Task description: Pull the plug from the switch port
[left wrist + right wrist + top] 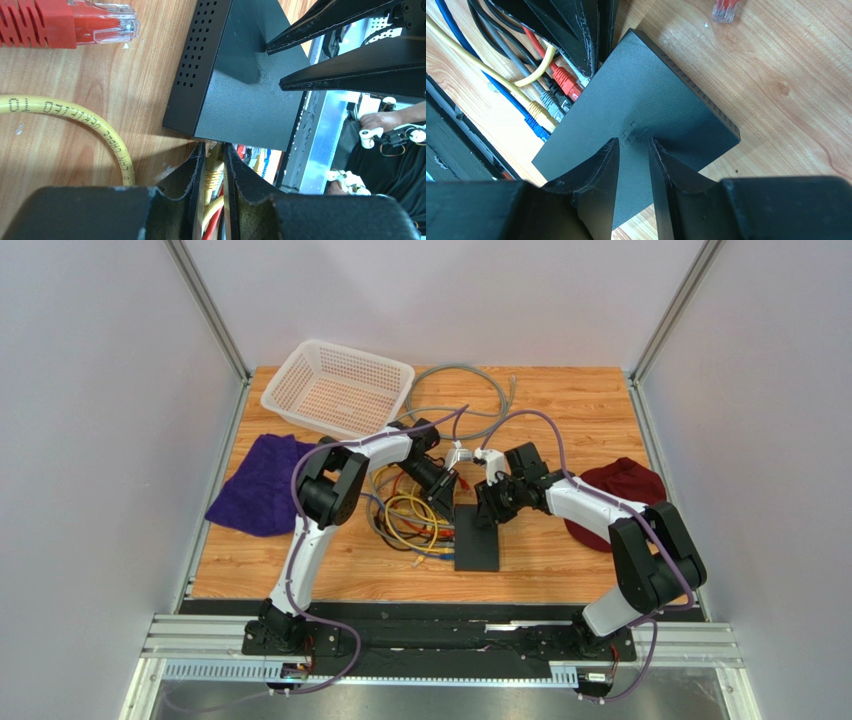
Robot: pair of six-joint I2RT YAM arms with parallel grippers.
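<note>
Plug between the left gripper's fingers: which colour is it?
Yellow. The plug shows best in the left wrist view.

Location type: robotics laboratory test cell.

Indicators:
1. Plain pale panels (90, 440) enclose me left, right and beyond my jaws.
2. Aluminium profile posts (210, 310) stand at the far corners. Slotted rails (190, 640) behind my jaws carry my arm bases (280, 630).
3. The surface under my jaws is a wood-grain board (570, 400).
4. Loose items lie on the board: a white mesh basket (340, 388) beyond my left gripper (214, 147), a purple cloth (262, 485) to its left, and a dark red cloth (625, 490) right of my right gripper (633, 142).
</note>
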